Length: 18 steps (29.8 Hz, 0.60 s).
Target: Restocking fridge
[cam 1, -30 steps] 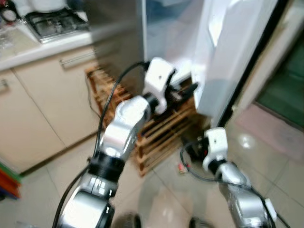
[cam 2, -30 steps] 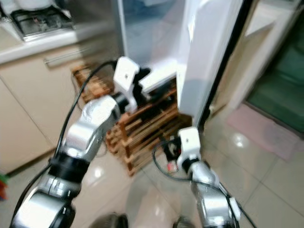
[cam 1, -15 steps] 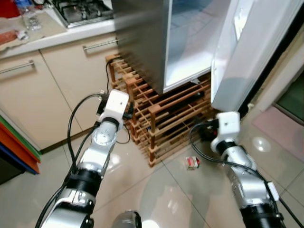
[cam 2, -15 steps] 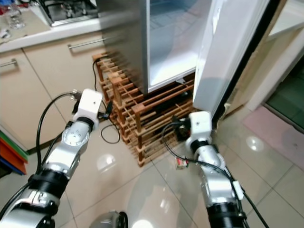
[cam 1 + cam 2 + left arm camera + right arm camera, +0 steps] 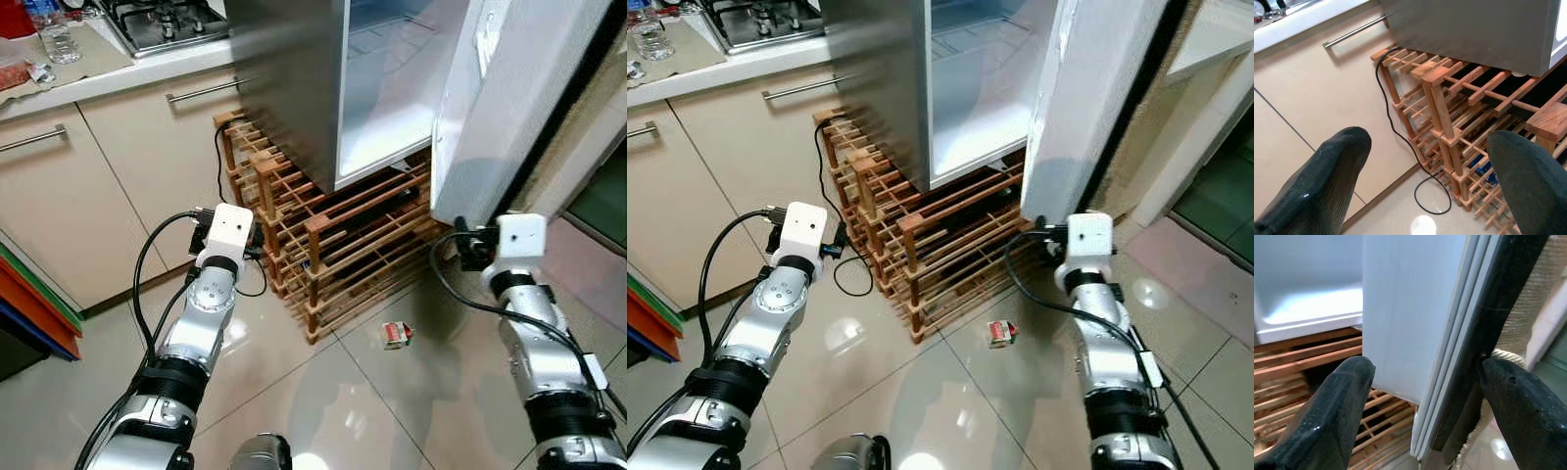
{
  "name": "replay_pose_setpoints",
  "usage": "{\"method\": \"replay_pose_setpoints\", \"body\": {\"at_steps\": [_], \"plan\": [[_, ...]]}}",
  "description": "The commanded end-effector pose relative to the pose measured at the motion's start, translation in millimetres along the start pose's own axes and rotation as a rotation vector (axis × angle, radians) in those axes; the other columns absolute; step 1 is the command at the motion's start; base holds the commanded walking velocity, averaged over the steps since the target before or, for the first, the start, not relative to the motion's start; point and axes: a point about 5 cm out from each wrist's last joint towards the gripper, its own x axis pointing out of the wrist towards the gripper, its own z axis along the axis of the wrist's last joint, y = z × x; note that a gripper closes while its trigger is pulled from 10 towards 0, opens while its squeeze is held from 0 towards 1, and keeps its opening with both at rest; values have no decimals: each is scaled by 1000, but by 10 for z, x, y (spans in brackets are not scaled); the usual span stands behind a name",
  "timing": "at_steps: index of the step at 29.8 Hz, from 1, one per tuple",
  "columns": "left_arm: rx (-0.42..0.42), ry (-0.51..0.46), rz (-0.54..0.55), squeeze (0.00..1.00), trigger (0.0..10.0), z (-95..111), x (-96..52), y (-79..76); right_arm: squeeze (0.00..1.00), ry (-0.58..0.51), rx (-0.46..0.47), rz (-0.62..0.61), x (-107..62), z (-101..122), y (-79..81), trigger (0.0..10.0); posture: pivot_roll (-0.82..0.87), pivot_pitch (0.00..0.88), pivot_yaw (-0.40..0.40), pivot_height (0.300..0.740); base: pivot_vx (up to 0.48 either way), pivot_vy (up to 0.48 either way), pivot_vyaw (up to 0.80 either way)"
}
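The silver fridge (image 5: pixel 294 98) stands on a wooden slatted rack (image 5: pixel 343 245), with its white door (image 5: pixel 509 108) swung open to the right. Bare white shelves show inside (image 5: pixel 392 88). My left gripper (image 5: pixel 1430 161) is open and low, beside the rack's left end, with nothing between its fingers (image 5: pixel 1327 171). My right gripper (image 5: pixel 1425 377) is open at the door's lower corner (image 5: pixel 1410 333). The door's edge lies between its fingers (image 5: pixel 1337 401) and a little ahead of them. A small red and white pack (image 5: pixel 395 335) lies on the tiled floor in front of the rack.
Beige cabinets (image 5: pixel 88 196) under a counter with a cooktop (image 5: pixel 167 24) run along the left. A black cable (image 5: pixel 220 166) hangs down by the rack. Coloured flat items (image 5: pixel 29 304) lean at the far left. A doorway (image 5: pixel 598 196) opens at the right.
My left gripper has drawn back from the fridge's lower front to the rack's left side. My right gripper has risen from near the floor to the door's bottom corner. The camera has shifted.
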Motion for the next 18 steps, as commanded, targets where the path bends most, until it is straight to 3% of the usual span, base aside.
{"method": "replay_pose_setpoints", "body": {"at_steps": [1, 6, 8, 9, 10, 12, 13, 14, 15, 18], "plan": [[7, -9, 20, 0, 10000, 23, 19, 18, 39, -21, 27, 29, 29, 34, -1, 10000, 81, 17, 19, 740, 0, 0, 0], [1, -14, 25, 0, 10000, 25, 22, 13, 39, -42, 16, 97, 69, 76, 96, 10000, 85, 23, 17, 740, 0, 0, 0], [-4, -15, 27, 0, 10000, 26, 19, 11, 43, -27, -33, 59, 63, 43, 32, 10000, 88, 25, 13, 740, 0, 0, 0], [-8, -19, 27, 0, 10000, 28, 10, 7, 43, 21, -129, -61, 41, -39, -201, 10000, 87, 28, 14, 740, 0, 0, 0], [-8, -19, 27, 0, 10000, 28, 10, 7, 43, 21, -129, -61, 41, -39, -201, 10000, 87, 28, 14, 740, 0, 0, 0], [-8, -19, 25, 0, 10000, 21, 2, 3, 39, 64, -239, -183, -16, -103, -492, 10000, 83, 30, 15, 740, 0, 0, 0], [-8, -19, 25, 0, 10000, 21, 2, 3, 39, 64, -239, -183, -16, -103, -492, 10000, 83, 30, 15, 740, 0, 0, 0], [-8, -18, 24, 0, 10000, 12, 0, 1, 43, 91, -332, -284, -85, -125, -722, 10000, 81, 32, 15, 740, 0, 0, 0], [-8, -18, 24, 0, 10000, 12, 0, 1, 43, 91, -332, -284, -85, -125, -722, 10000, 81, 32, 15, 740, 0, 0, 0], [-8, -19, 22, 0, 10000, 17, 6, -2, 43, 124, -400, -397, -184, -145, -952, 10000, 75, 33, 14, 740, 0, 0, 0]]}}
